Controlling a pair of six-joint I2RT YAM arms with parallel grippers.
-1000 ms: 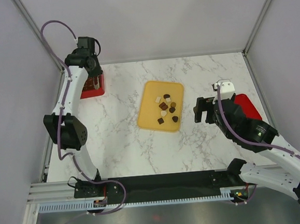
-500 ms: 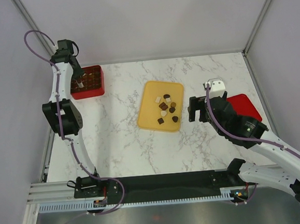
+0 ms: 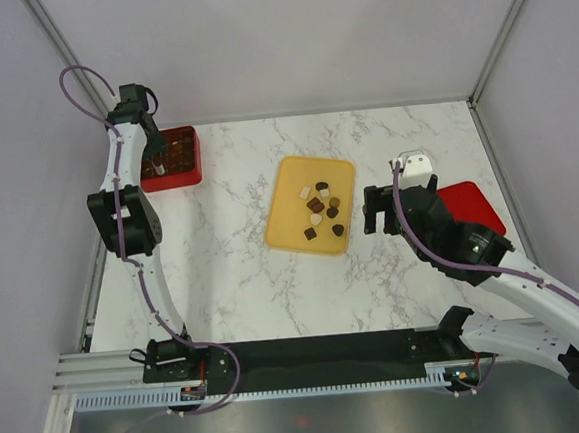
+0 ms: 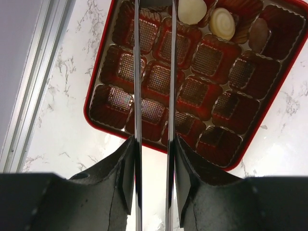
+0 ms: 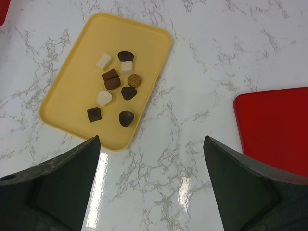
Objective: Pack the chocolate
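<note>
Several chocolate (image 3: 321,212) pieces, dark, brown and cream, lie on the yellow tray (image 3: 290,191); the right wrist view shows the chocolate (image 5: 115,82) on that tray (image 5: 72,91). My right gripper (image 3: 374,212) hovers open and holds nothing just right of the tray, over bare marble (image 5: 151,183). The red box (image 3: 179,155) stands at the far left. My left gripper (image 3: 152,165) hangs over it, its thin blades (image 4: 154,4) narrowly apart on a dark piece that shows only at the frame's top edge. Four pieces sit in the box's (image 4: 207,60) far row.
A flat red lid (image 3: 474,207) lies right of my right arm, and it shows as the lid (image 5: 274,125) at the right edge of the right wrist view. Grey walls close in the marble table (image 3: 234,281) on three sides. A metal rail (image 4: 29,86) runs along the left edge.
My left gripper swung left and a little nearer, from the box's right side to over its left compartments. My right gripper slid left, closer to the tray, still open.
</note>
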